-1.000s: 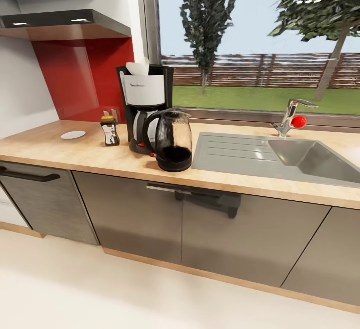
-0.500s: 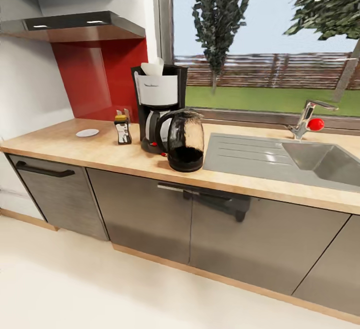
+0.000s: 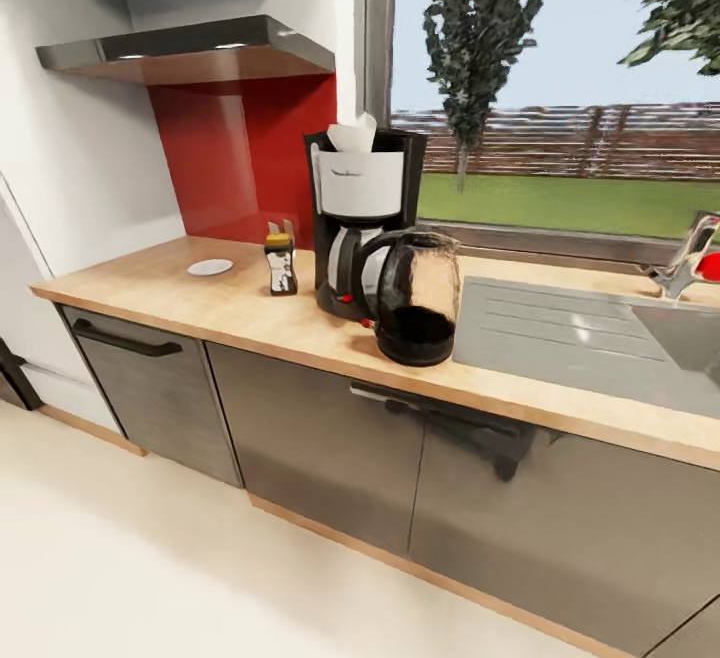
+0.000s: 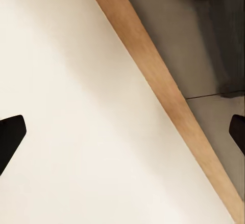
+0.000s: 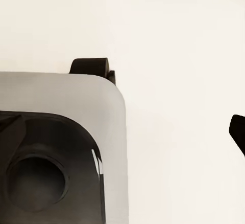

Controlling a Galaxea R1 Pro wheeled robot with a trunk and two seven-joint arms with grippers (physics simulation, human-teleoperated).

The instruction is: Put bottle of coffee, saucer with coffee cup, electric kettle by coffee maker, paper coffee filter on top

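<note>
On the kitchen countertop (image 3: 230, 310) stands the black coffee maker (image 3: 362, 228), with the white paper coffee filter (image 3: 353, 134) sticking out of its top. The electric kettle (image 3: 415, 298) stands just in front and to its right. The bottle of coffee (image 3: 281, 264) with its yellow lid stands on its left, and the white saucer (image 3: 210, 267) lies farther left with nothing on it. The coffee cup is out of view. The kitchen shelf (image 3: 190, 48) hangs above. Over the pale floor my left gripper (image 4: 122, 134) hangs open and empty. My right gripper (image 5: 122, 132) looks open, one fingertip (image 5: 238, 132) showing.
A grey sink (image 3: 590, 333) with a tap (image 3: 690, 258) lies right of the kettle. A small tan box (image 3: 289, 229) stands behind the jar. Grey cabinet fronts (image 3: 320, 438) run below the worktop. My own grey base (image 5: 61, 147) is under the right wrist.
The whole head view has shifted right as the camera turned left. The things on the counter have kept their places relative to each other.
</note>
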